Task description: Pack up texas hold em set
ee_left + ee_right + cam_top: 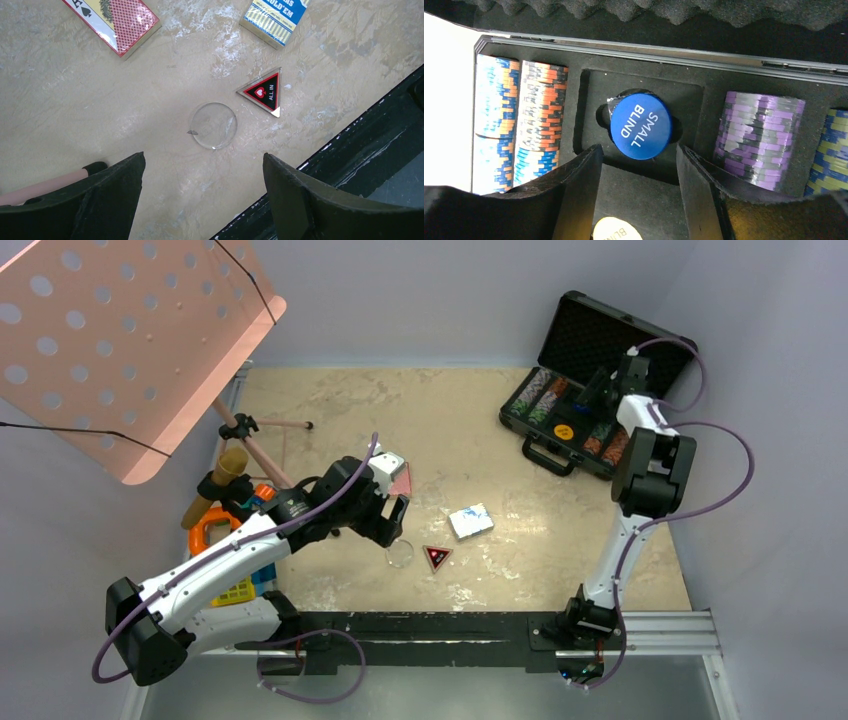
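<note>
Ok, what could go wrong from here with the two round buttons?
The clear round button lies flat on the table, close to the black triangular marker; the open left gripper may skid off it or nudge the marker. The blue round Small Blind button looks tilted across its foam recess beneath the open right gripper; it may not be seated.

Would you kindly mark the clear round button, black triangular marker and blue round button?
clear round button (213,125): left wrist view, centre.
black triangular marker (263,93): left wrist view, centre.
blue round button (641,125): right wrist view, lettering.
</note>
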Controlling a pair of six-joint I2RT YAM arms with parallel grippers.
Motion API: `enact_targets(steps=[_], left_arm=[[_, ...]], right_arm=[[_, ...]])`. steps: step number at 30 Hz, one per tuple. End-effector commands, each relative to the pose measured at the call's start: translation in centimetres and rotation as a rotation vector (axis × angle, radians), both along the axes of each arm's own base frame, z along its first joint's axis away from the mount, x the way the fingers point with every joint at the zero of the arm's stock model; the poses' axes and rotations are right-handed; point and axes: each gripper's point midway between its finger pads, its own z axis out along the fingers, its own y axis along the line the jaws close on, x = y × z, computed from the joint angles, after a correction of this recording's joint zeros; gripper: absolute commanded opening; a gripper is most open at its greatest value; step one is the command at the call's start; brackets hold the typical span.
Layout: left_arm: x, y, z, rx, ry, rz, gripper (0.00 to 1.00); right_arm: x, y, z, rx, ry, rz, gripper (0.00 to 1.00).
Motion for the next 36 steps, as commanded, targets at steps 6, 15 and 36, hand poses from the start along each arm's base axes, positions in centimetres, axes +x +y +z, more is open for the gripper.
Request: enact_targets(steps=[6,15,36], left_arm=[[0.7,-0.5,2.0,-0.041,-0.056,-0.016,0.91],[0.8,-0.6,1.9,-0.036,-0.054,-0.016,0.9],[0.8,-0.6,1.8,-0.036,-0.051,-0.016,0.9]], right_arm=[[-0.7,-2.3,3.8,-0.141,-0.033,-0.044,0.57],[0.1,-1.6,1.4,-0.099,-0.001,-0.004,0.45],[1.5,-0.9,-0.2,-0.05,0.005,0.03,0.35]])
